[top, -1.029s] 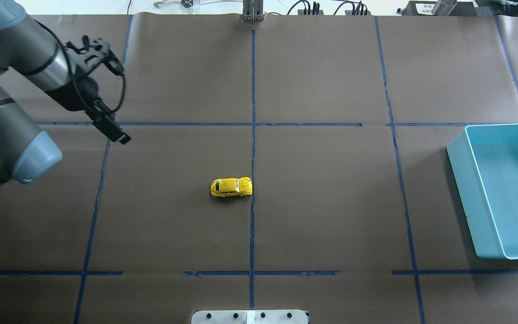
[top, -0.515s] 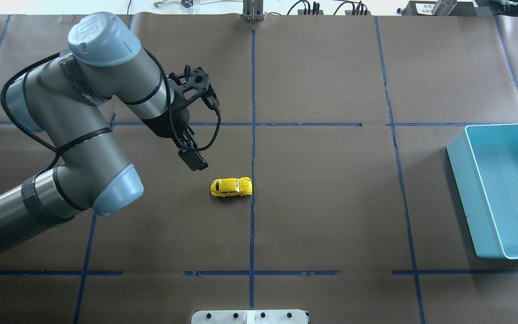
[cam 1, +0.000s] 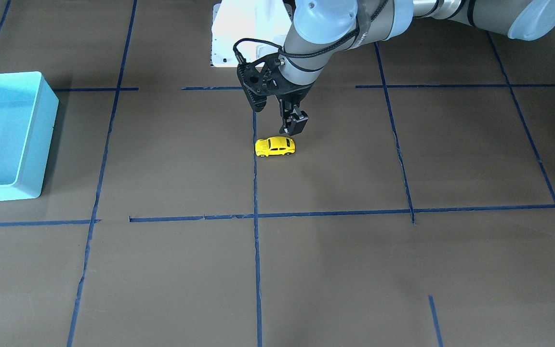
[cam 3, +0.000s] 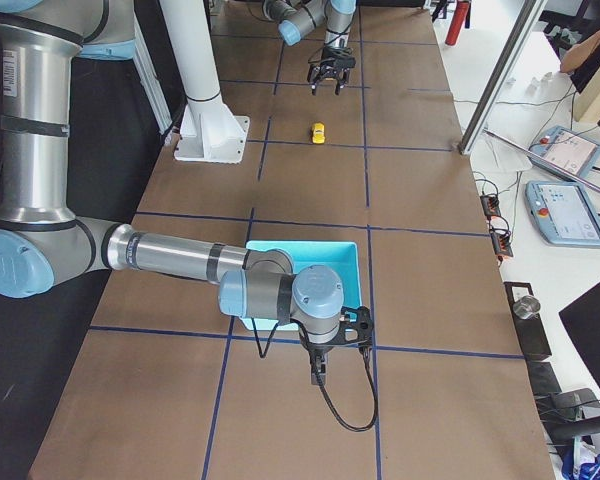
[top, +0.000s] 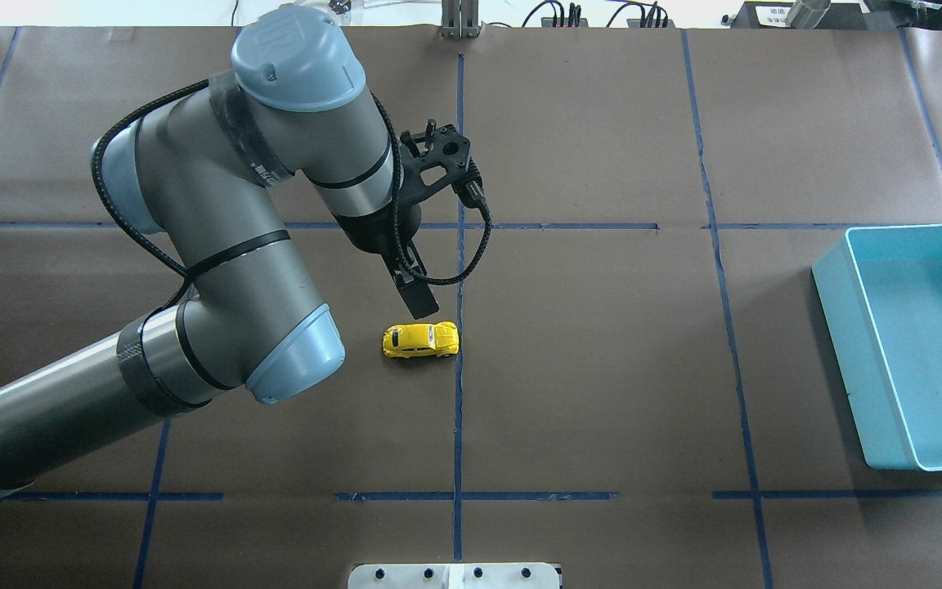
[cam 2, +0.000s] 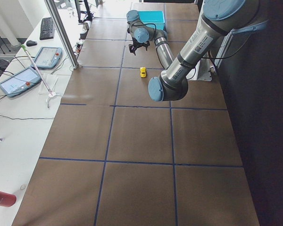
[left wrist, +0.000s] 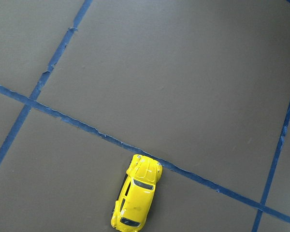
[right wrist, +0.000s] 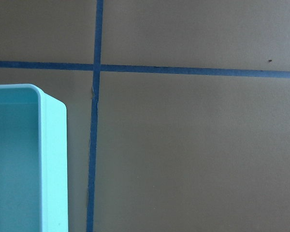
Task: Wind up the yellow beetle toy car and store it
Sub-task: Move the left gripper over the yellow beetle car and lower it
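I count one small yellow beetle-shaped toy car (top: pixel 420 340), one turquoise rectangular plastic bin (top: pixel 851 327) on the right, and two grey-and-blue robot arms (cam 3: pixel 170 255).

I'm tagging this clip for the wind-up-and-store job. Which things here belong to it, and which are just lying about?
Belong to the job: yellow beetle toy car, turquoise bin, left gripper.
Just lying about: white base plate, touchscreen tablets, keyboard.

The left arm (top: pixel 217 245) is now swung in from the left edge of the desk (top: pixel 602 368) to its middle. Its fingers (top: pixel 419 301) are carried from well apart from the yellow car (top: pixel 421 340) to just beside it.
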